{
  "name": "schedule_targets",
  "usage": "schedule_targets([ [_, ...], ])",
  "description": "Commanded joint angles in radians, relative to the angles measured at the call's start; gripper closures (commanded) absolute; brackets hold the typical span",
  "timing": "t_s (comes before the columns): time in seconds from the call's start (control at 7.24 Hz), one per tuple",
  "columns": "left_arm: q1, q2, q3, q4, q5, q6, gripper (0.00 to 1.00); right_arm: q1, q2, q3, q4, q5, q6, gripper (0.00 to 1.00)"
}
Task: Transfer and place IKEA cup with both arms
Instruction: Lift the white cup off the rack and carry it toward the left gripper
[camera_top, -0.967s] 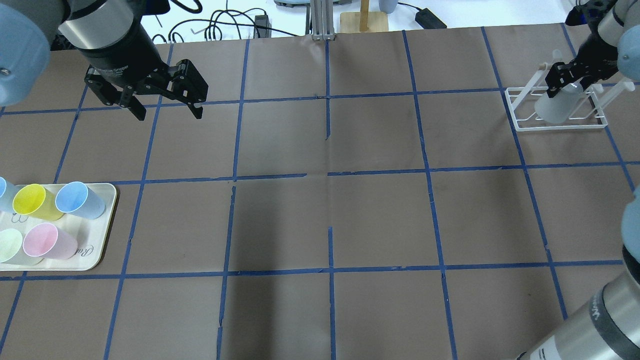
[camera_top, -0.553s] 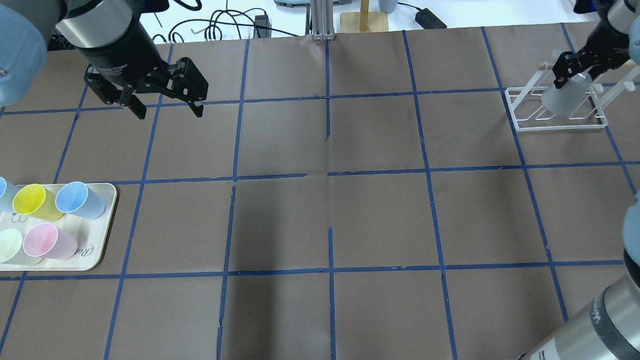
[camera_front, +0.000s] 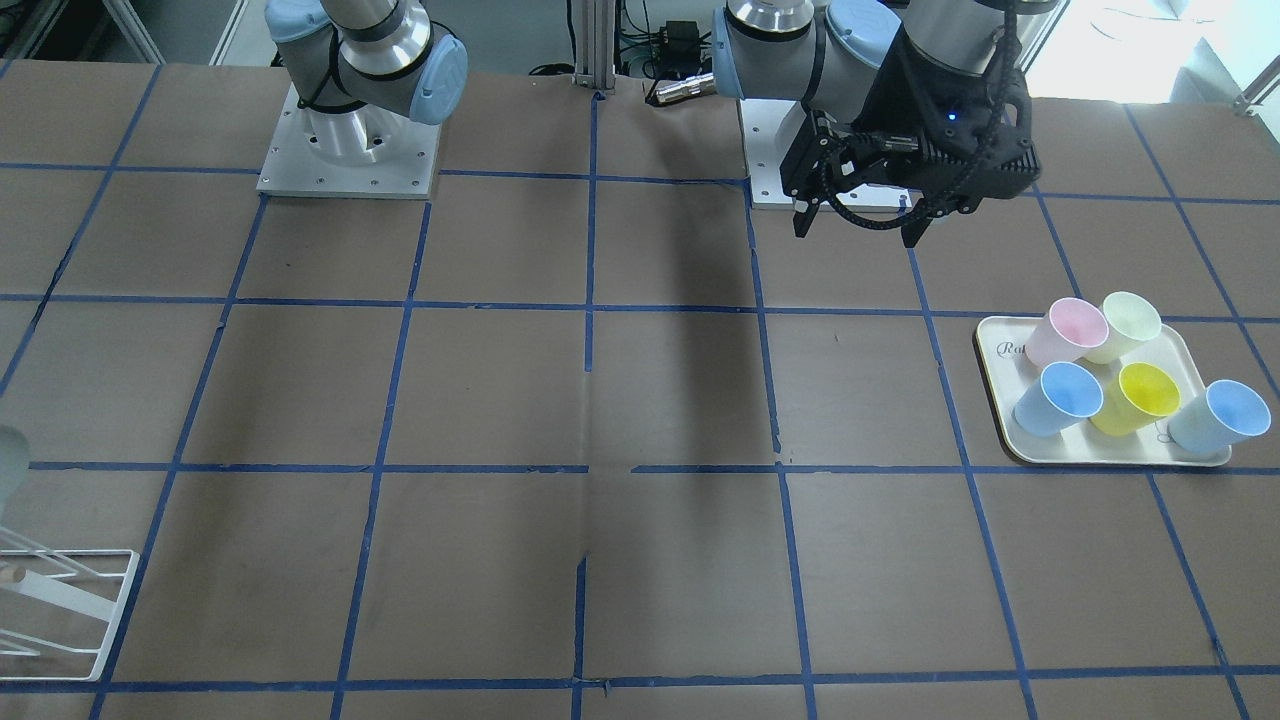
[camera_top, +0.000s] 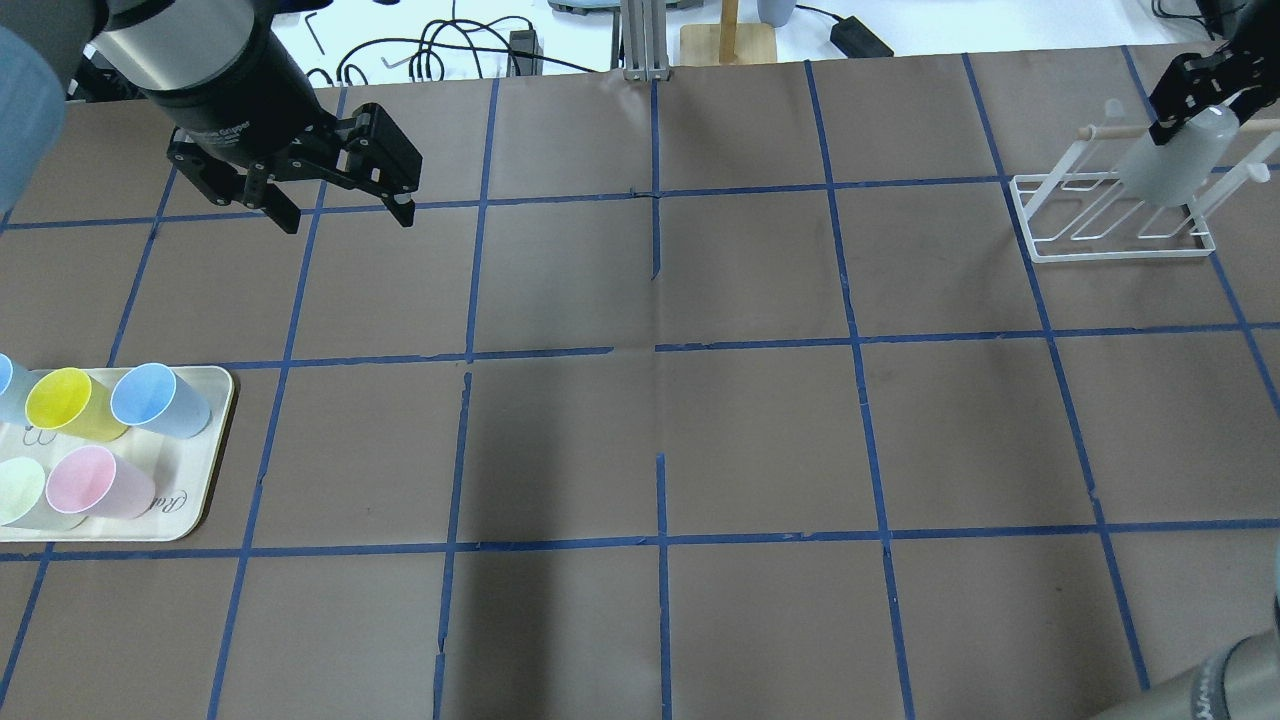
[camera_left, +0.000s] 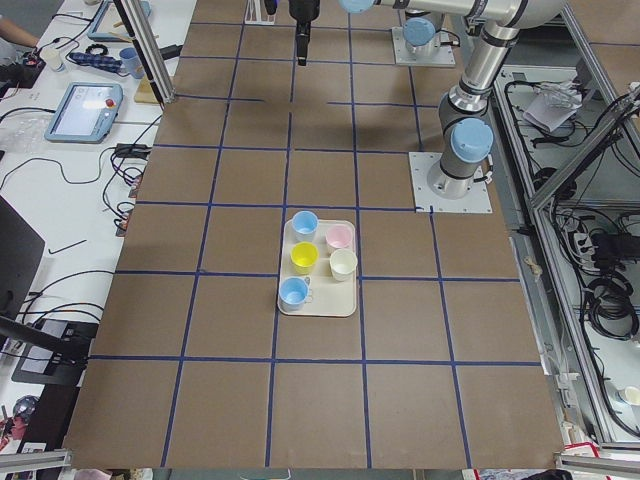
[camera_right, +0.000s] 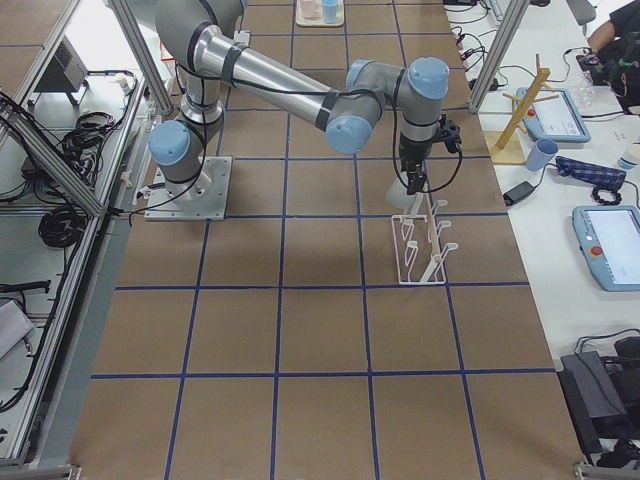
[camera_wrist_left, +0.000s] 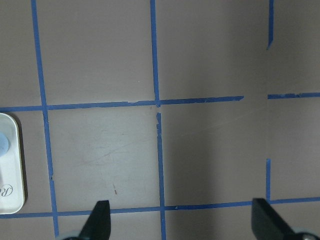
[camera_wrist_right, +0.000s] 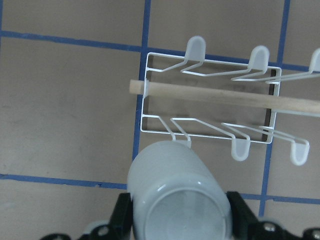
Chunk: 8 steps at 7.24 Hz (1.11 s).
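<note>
IKEA cup (camera_wrist_right: 179, 200) pinched at base by right tool (camera_top: 1188, 98), partly cut off overhead; left tool (camera_top: 347, 220) spread.

Tray (camera_left: 335, 305) on the left, five cups (camera_left: 303, 257) on it; left claw (camera_left: 300, 45) well apart.

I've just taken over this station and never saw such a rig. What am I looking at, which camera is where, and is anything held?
Two silver robot arms with black two-finger grippers work at a brown table taped into blue squares. One camera looks from behind the robot, one faces it, two sit at the table ends, one rides each wrist. The right gripper is shut on a pale grey plastic tumbler, over a white wire rack. The left gripper hangs open, empty. Five coloured cups sit on a cream tray.
</note>
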Motion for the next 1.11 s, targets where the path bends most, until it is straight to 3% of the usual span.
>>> schedule_targets([
  [0.0, 0.01, 0.022, -0.001, 0.0, -0.093, 0.002, 0.0, 0.025, -0.093, 0.003, 0.148, 0.184, 0.006, 0.8],
  [0.28, 0.031, 0.044, -0.011, -0.002, -0.316, -0.01, 0.0, 0.077, -0.101, 0.005, 0.351, 0.512, 0.001, 0.88],
  [0.41, 0.059, 0.048, -0.021, -0.002, -0.454, -0.012, 0.0, 0.082, -0.101, 0.003, 0.466, 0.737, 0.0, 0.88],
  [0.55, 0.063, 0.048, -0.038, -0.003, -0.592, -0.01, 0.0, 0.088, -0.11, 0.017, 0.543, 0.905, -0.005, 0.88],
  [0.83, 0.077, 0.055, -0.099, 0.0, -0.905, -0.025, 0.0, 0.204, -0.145, 0.023, 0.636, 1.204, -0.039, 0.89],
  [0.97, 0.082, 0.048, -0.159, 0.073, -1.043, -0.038, 0.0, 0.236, -0.147, 0.035, 0.638, 1.304, -0.039, 0.89],
])
